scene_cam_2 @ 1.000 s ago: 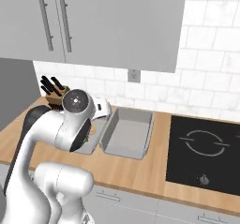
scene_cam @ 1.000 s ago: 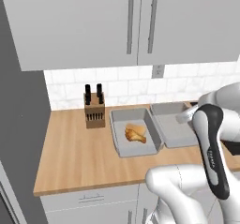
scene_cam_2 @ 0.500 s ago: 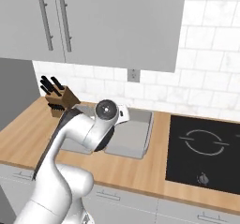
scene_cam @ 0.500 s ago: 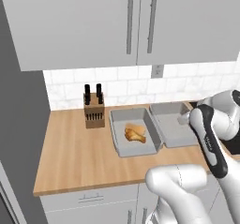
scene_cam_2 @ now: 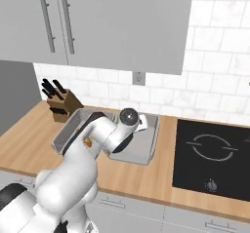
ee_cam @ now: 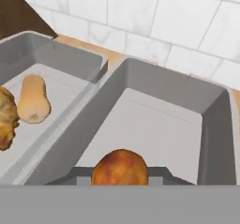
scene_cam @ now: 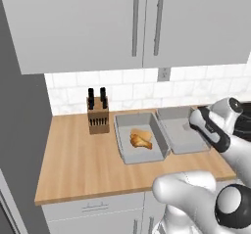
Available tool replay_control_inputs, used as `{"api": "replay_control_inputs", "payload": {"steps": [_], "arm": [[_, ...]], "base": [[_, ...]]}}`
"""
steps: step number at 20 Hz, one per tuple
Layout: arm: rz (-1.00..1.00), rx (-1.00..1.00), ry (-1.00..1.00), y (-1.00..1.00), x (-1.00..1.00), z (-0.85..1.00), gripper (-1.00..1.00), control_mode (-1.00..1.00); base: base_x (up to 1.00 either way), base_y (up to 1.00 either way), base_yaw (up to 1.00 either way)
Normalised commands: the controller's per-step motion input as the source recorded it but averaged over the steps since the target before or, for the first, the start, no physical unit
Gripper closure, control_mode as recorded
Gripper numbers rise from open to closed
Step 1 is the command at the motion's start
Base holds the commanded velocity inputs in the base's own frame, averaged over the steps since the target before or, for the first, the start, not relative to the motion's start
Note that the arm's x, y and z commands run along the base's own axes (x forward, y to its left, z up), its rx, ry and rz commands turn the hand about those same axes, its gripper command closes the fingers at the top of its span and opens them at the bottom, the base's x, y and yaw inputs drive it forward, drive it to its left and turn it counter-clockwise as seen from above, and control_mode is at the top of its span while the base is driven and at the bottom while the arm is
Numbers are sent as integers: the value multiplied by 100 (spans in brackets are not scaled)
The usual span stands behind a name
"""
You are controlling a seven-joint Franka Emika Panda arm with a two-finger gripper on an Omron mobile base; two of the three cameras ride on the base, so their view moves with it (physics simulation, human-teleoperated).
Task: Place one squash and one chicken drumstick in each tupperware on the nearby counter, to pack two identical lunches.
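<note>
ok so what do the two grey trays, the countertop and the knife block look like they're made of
The two grey trays: probably plastic, a matte uniform grey with rounded corners and thin raised rims. The countertop: looks like wood, warm tan with faint lengthwise grain and a satin finish. The knife block: wood as well, a darker brown, with black knife handles sticking out.

Over the past second the arm [scene_cam: 212,129] swung from the left tray [scene_cam: 139,141] across to the right tray [scene_cam: 181,130], carrying a drumstick [ee_cam: 120,168].
</note>
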Motion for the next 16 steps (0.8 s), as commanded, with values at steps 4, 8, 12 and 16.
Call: {"api": "replay_control_inputs", "payload": {"steps": [4, 8, 12, 16], "arm": [[0, 0, 0, -4, 60, -68, 100, -100], [0, 0, 4, -39, 59, -10, 100, -100], [0, 1, 9, -56, 51, 0, 100, -100], [0, 0, 2, -38, 35, -9, 100, -100]], "base": [[0, 0, 0], [0, 0, 0], [0, 0, 0], [0, 0, 0]]}}
